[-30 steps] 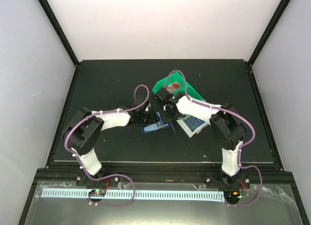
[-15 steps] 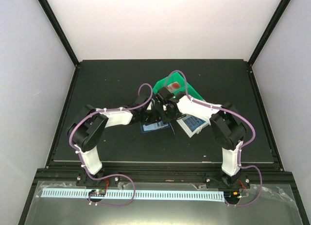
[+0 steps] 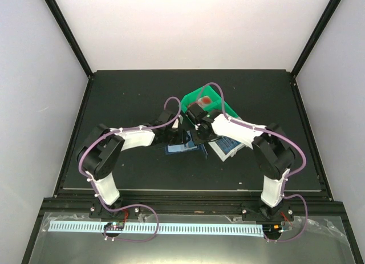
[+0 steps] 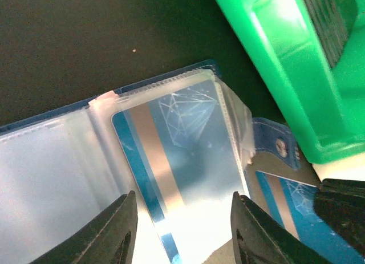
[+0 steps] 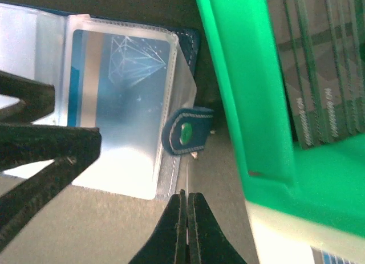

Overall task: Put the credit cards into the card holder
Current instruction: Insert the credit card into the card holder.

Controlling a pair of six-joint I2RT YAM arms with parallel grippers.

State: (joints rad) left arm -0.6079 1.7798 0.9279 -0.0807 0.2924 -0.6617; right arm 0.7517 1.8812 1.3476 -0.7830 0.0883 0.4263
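The card holder (image 3: 183, 148) lies open at the table's middle, clear pockets up (image 4: 51, 167), snap tab (image 5: 185, 133) toward the green bin. A blue credit card with a tan stripe (image 4: 188, 144) (image 5: 128, 87) sits in its right pocket. My left gripper (image 4: 185, 230) (image 3: 180, 136) stands open astride that card's near end, its fingers (image 5: 51, 144) low over the holder. My right gripper (image 5: 187, 194) (image 3: 197, 137) is shut on another blue credit card (image 4: 288, 204), seen edge-on (image 5: 186, 175) just beside the snap tab.
A green bin (image 3: 212, 101) (image 5: 239, 104) stands close behind and right of the holder, with several dark cards upright inside (image 5: 319, 76). A white bin (image 3: 228, 145) with blue cards sits under my right forearm. Black frame rails border the table.
My left arm has reached further right over the card holder and its jaws have narrowed slightly. The right arm has shifted a little to the right, still pinching its card.
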